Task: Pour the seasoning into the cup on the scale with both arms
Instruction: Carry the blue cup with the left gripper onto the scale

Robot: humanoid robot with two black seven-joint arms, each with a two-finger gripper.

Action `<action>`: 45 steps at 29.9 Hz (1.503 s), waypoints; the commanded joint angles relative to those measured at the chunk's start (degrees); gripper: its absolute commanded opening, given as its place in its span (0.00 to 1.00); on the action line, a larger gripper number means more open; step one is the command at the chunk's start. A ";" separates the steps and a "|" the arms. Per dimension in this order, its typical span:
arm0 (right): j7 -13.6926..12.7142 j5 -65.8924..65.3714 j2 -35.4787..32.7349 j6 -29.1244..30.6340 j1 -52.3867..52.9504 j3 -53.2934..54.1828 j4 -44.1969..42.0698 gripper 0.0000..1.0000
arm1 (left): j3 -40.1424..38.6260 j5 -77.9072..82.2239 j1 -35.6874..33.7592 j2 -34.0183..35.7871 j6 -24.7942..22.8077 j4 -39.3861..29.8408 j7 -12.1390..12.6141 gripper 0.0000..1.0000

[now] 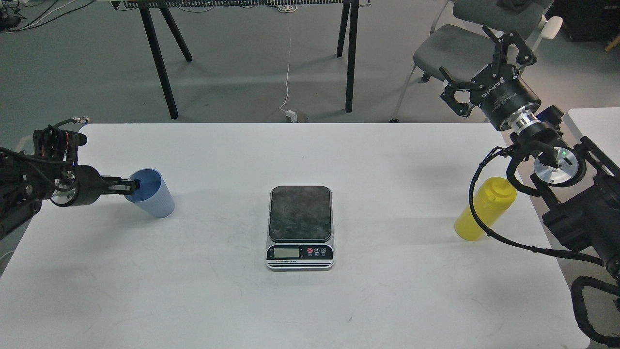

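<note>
Table (193,291) white, floor grey; left hand (130,184) grips cup (154,199), right hand (477,60) wide.

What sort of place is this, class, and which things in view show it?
Probably a robotics lab or workshop: a plain white table on grey floor, loose cables trailing behind, and an office chair pushed aside.

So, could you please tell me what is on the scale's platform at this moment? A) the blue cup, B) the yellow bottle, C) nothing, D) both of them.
C: the scale has a bare platform, the blue cup sits tilted at the left end effector far to its left, and the yellow bottle stands on the table far to its right.
</note>
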 commanded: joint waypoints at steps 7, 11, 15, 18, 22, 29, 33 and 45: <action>0.00 -0.09 -0.09 0.00 0.00 0.09 -0.09 1.00 | -0.23 1.75 -11.50 4.37 -6.16 -20.16 0.00 0.00; 0.00 0.00 0.00 0.00 0.00 0.09 -0.09 1.00 | -0.23 5.18 -17.75 3.15 -8.71 -25.18 0.00 0.00; 0.09 0.00 -0.09 0.00 0.00 0.26 -0.09 1.00 | -0.14 8.61 -20.83 -2.47 -10.47 -24.93 0.00 0.00; 0.26 0.00 0.00 0.00 0.00 0.61 -0.17 1.00 | -0.14 8.71 -21.63 -6.43 -10.52 -25.01 0.00 0.00; 0.26 0.00 -0.09 0.00 0.09 1.31 -0.17 1.00 | -0.06 8.97 -21.72 -10.65 -10.52 -24.75 0.00 0.00; 0.26 0.00 -0.27 0.00 0.00 1.40 -0.17 1.00 | 1.88 8.97 -21.45 -18.12 -10.52 -19.75 0.00 0.00; 0.26 0.00 -0.27 0.00 0.00 1.67 -0.26 1.00 | 1.88 8.80 -21.19 -20.67 -10.52 -16.68 0.00 0.00; 0.26 -0.09 -0.09 0.00 0.18 2.46 -0.26 1.00 | 1.53 8.53 -17.76 -24.10 -10.12 -11.92 0.00 0.01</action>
